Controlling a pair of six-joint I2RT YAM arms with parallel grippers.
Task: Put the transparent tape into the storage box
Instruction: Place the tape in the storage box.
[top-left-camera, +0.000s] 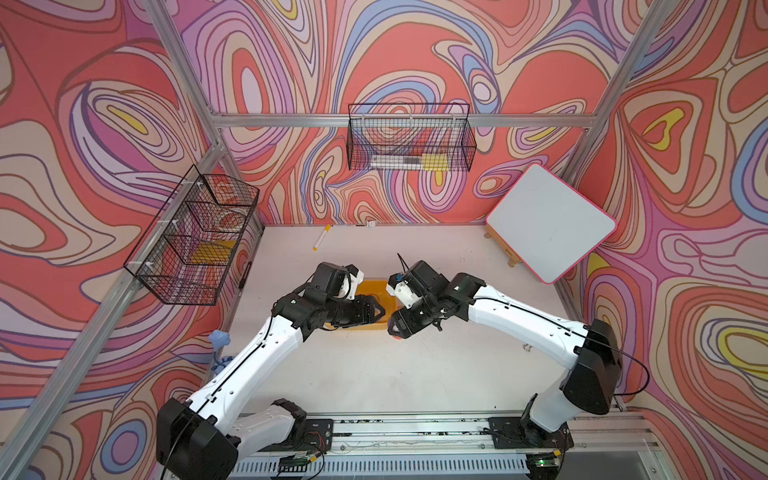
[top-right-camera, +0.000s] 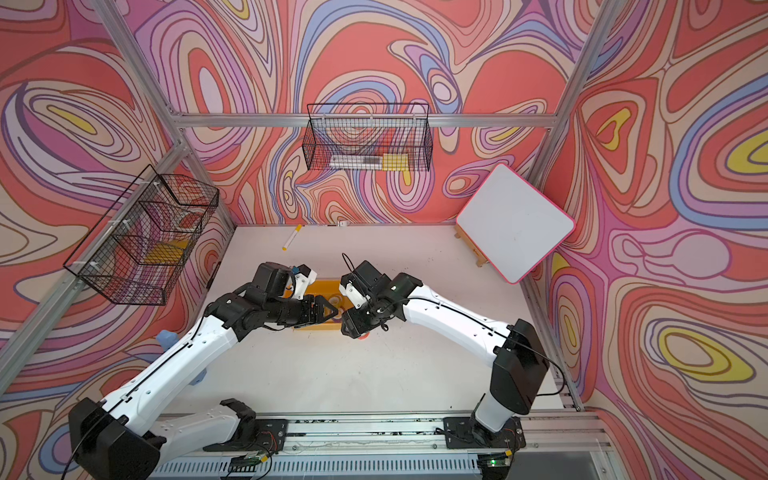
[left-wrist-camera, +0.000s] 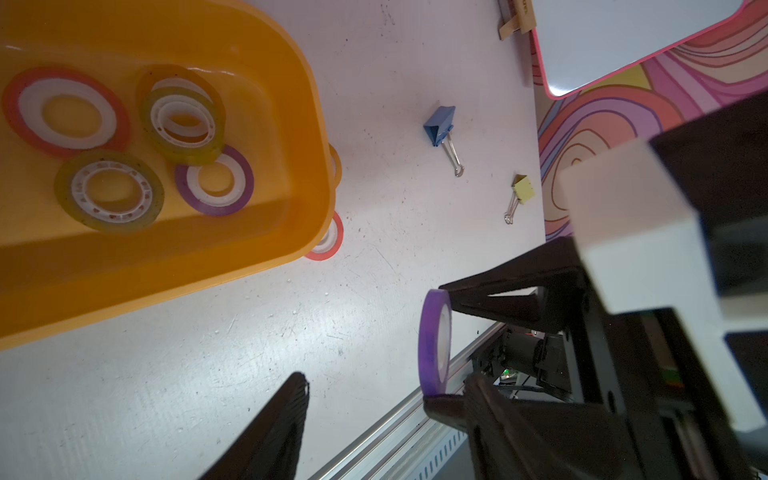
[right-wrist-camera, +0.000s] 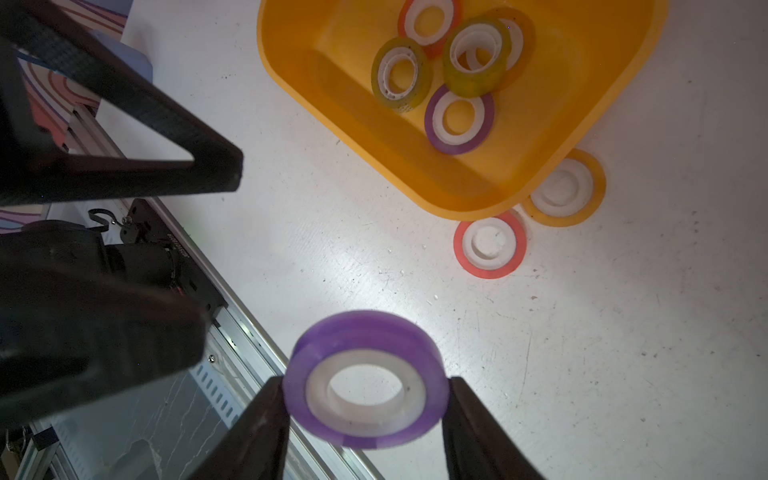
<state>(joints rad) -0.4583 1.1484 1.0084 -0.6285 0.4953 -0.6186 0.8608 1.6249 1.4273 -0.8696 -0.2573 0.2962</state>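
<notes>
My right gripper (right-wrist-camera: 365, 384) is shut on a purple roll of transparent tape (right-wrist-camera: 361, 332), held off the table by its rim, in front of the storage box. The storage box (right-wrist-camera: 415, 141) is a yellow-orange tray; several rolls lie in it: red-orange (left-wrist-camera: 66, 110), olive (left-wrist-camera: 110, 191), purple (left-wrist-camera: 214, 180). A yellow roll (right-wrist-camera: 565, 187) and a red-orange roll (right-wrist-camera: 490, 245) lie on the table against its corner. My left gripper (left-wrist-camera: 386, 415) is open and empty, its tips close to the held roll (left-wrist-camera: 434, 340). Both top views show the two grippers (top-left-camera: 380, 309) (top-left-camera: 392, 328) meeting over the tray's near end (top-right-camera: 328, 286).
A blue binder clip (left-wrist-camera: 440, 126) and a yellow one (left-wrist-camera: 521, 191) lie on the table to the right of the tray. A whiteboard (top-left-camera: 550, 222) leans at the back right and a marker (top-left-camera: 322, 237) lies at the back. Wire baskets (top-left-camera: 409, 137) (top-left-camera: 195, 237) hang on the walls. An aluminium rail (top-left-camera: 415, 424) edges the front.
</notes>
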